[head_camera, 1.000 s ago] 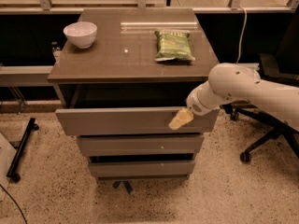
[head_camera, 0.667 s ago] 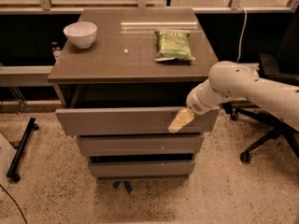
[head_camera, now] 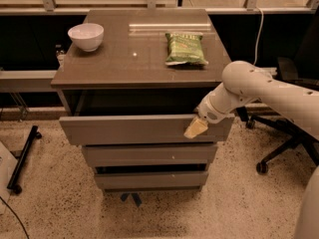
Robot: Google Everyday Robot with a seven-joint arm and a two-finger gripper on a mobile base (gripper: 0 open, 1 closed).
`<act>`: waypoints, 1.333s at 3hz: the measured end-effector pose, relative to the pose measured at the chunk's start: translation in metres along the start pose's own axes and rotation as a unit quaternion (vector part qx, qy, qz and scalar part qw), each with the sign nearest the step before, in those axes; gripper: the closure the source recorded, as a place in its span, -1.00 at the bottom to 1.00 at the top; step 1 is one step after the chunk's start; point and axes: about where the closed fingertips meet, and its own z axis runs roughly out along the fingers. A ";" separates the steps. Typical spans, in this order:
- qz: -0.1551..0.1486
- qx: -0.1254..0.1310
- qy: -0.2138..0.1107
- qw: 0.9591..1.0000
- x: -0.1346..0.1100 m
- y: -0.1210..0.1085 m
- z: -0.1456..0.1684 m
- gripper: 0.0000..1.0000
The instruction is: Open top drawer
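Observation:
The top drawer (head_camera: 129, 129) is the widest grey-brown front of three and stands pulled out from the cabinet, with a dark gap behind its top edge. My gripper (head_camera: 196, 128) is at the drawer's upper right edge; a pale fingertip lies against the front face there. The white arm comes in from the right. Two narrower fronts sit below, the middle drawer (head_camera: 149, 154) and the bottom drawer (head_camera: 149, 179).
A white bowl (head_camera: 85, 36) sits on the cabinet top (head_camera: 124, 59) at back left, and a green snack bag (head_camera: 186, 48) at back right. An office chair base (head_camera: 281, 148) stands on the right. A black stand (head_camera: 22, 158) lies on the speckled floor at left.

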 end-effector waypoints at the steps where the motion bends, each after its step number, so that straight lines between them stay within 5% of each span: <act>1: -0.012 -0.017 0.021 1.000 0.010 0.015 -0.008 0.28; 2: -0.005 -0.008 0.040 0.999 0.022 0.035 -0.028 0.30; 4: -0.005 -0.009 0.041 0.999 0.022 0.036 -0.026 -0.63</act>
